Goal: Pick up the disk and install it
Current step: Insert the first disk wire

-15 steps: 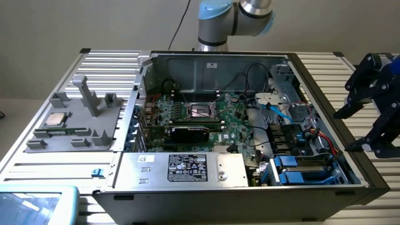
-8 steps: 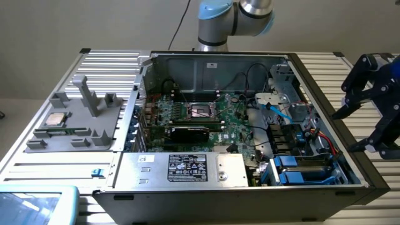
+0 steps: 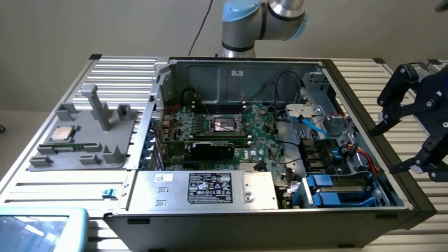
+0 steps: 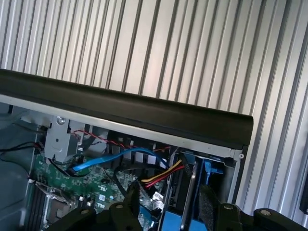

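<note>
The computer case (image 3: 392,207) is lying on its side on the ribbed metal table (image 3: 119,68) with its side panel off, probably so the arm can reach in from above. The gripper (image 3: 386,150) is hanging just outside the case wall on the exterior view's right. Its jaws are standing wide apart and gripping nothing. In the wrist view the gripper (image 4: 171,207) is looking past that black wall into the drive bay corner. There a flat blue cable (image 4: 115,156) and a bundle of red, yellow and black wires (image 4: 163,174) are running toward the bay. Two blue-bracketed units are sitting side by side in that bay. The disk (image 3: 330,198) is most likely one of them, though I cannot tell which. Seated like that, it is looking placed rather than waiting to be lifted. The blue brackets are presumably giving the drives tabs to slide and clip by. On the exterior view's left, a grey moulded tray (image 3: 84,157) is holding a square silver chip (image 3: 63,134) and a memory stick (image 3: 66,147) in shaped seats, likely to keep the parts at known spots. The metal power supply box (image 3: 161,186) is wearing a black label (image 3: 213,188) with white print, and the print is too small to read. No brand name is showing clearly anywhere.
</note>
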Tool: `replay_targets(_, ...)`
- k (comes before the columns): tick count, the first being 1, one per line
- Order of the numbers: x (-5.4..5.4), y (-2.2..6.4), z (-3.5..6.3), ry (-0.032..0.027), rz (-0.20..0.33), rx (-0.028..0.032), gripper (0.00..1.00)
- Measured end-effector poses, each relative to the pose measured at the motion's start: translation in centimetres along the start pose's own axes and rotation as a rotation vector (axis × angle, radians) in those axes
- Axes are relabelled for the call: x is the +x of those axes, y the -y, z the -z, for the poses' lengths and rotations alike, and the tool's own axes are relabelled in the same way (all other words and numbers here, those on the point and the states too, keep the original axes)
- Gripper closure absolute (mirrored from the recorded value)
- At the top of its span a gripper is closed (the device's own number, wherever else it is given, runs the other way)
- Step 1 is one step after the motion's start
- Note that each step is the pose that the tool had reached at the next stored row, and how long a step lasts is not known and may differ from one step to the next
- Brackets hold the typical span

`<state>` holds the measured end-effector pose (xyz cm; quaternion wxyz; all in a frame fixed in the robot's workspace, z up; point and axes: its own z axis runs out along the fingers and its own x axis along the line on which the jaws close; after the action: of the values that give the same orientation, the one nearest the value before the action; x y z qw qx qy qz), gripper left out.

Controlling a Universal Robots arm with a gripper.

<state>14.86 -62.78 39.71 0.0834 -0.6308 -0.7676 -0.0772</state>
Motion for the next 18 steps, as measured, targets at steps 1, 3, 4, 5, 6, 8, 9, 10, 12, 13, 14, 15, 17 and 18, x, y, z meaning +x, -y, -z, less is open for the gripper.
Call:
replay_targets(1, -0.2, 0.03, 0.04, 0.0001, 0.004, 0.0003, 0.39)
replay_targets(3, -0.6, 0.11, 0.11, 0.0001, 0.011, 0.0007, 0.39)
replay_targets(4, -0.8, 0.15, 0.16, 0.0003, 0.014, 0.0009, 0.39)
replay_targets(5, -1.0, 0.19, 0.2, 0.0004, 0.017, 0.0006, 0.39)
replay_targets(6, -1.1, 0.22, 0.22, 0.0009, 0.022, -0.0009, 0.39)
replay_targets(8, -1.2, 0.24, 0.22, 0.0039, 0.043, -0.0134, 0.39)
replay_targets(9, -1.2, 0.23, 0.22, 0.0056, 0.057, -0.0203, 0.39)
replay_targets(10, -1.2, 0.24, 0.21, 0.0075, 0.07, -0.0272, 0.39)
replay_targets(12, -1.3, 0.25, 0.2, 0.011, 0.097, -0.0399, 0.39)
replay_targets(13, -1.3, 0.25, 0.19, 0.0125, 0.111, -0.045, 0.39)
replay_targets(14, -1.3, 0.25, 0.15, 0.0133, 0.124, -0.0487, 0.39)
replay_targets(15, -1.4, 0.26, 0.11, 0.0137, 0.134, -0.0507, 0.39)
replay_targets(17, -1.6, 0.3, 0.04, 0.0144, 0.152, -0.0525, 0.39)
replay_targets(18, -1.7, 0.32, 0.0, 0.0145, 0.161, -0.053, 0.39)
